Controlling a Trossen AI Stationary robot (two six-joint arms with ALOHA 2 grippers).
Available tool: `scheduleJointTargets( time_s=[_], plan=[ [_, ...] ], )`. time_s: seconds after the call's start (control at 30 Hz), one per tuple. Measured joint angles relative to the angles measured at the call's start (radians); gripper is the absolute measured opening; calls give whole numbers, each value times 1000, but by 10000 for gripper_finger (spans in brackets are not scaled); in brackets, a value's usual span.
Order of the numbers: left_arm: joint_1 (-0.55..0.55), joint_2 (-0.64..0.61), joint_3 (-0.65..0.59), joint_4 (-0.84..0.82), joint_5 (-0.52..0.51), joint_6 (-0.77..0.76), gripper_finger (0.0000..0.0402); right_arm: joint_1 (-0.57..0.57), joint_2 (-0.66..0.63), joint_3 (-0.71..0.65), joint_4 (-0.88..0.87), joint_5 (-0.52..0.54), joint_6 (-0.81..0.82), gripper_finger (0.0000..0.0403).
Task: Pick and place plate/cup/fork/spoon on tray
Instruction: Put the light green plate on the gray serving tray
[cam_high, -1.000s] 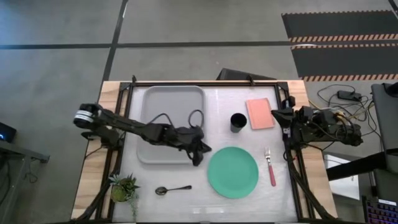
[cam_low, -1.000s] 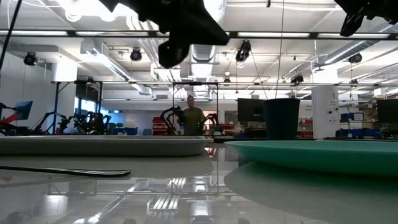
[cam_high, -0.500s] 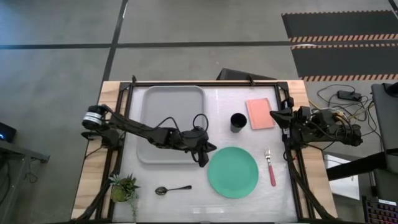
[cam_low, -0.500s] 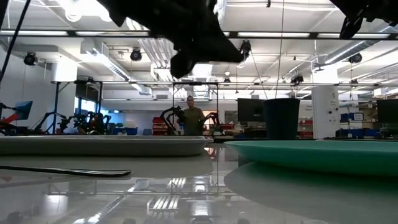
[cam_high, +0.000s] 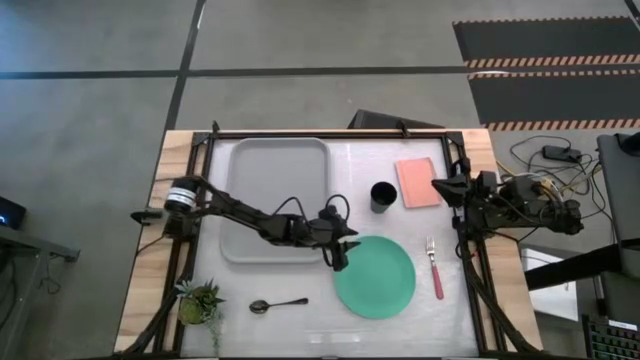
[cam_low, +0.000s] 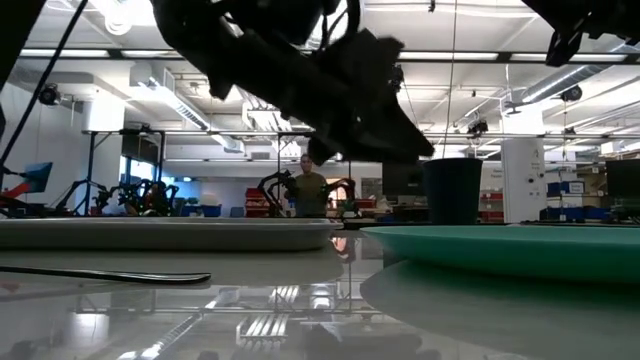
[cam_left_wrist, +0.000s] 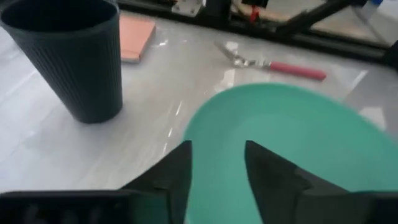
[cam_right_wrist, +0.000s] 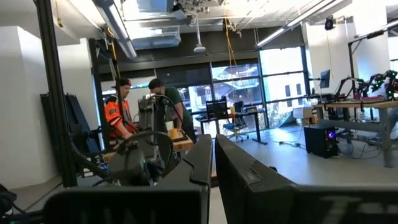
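Note:
The mint-green plate (cam_high: 378, 280) lies flat on the white table, near the middle right. My left gripper (cam_high: 342, 257) hovers open over the plate's left rim (cam_left_wrist: 211, 118), one finger on each side of it and touching nothing; the low view shows it above the plate (cam_low: 520, 245). The black cup (cam_high: 382, 196) stands upright beyond the plate. The pink-handled fork (cam_high: 434, 266) lies to the plate's right. The dark spoon (cam_high: 278, 304) lies near the front edge. The grey tray (cam_high: 278, 200) sits at the far left. My right gripper (cam_high: 437, 186) waits shut at the right edge.
A pink pad (cam_high: 418, 182) lies at the far right beside the cup. A small potted plant (cam_high: 200, 300) stands at the near left corner. Black frame rails (cam_high: 470, 270) run along both table sides. People stand in the room beyond the table.
My left gripper has gone toward the table's right edge, from above the tray's near right corner to the plate's left rim, and has come down lower. Plate, cup, fork and spoon lie where they were.

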Motion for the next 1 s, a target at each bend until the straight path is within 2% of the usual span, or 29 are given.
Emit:
scheduleJointTargets(
  time_s=[0.1, 0.2, 1.0],
  plan=[
    [0, 32, 19, -4, -1, 1, 172, 0, 0, 0, -2, 0, 1, 9],
    [4, 64, 44, 0, -1, -2, 187, 0, 0, 0, -3, 0, 1, 9],
    [39, 165, 59, -11, -3, -88, 190, 0, 5, 0, -26, 8, 5, 9]
  ],
)
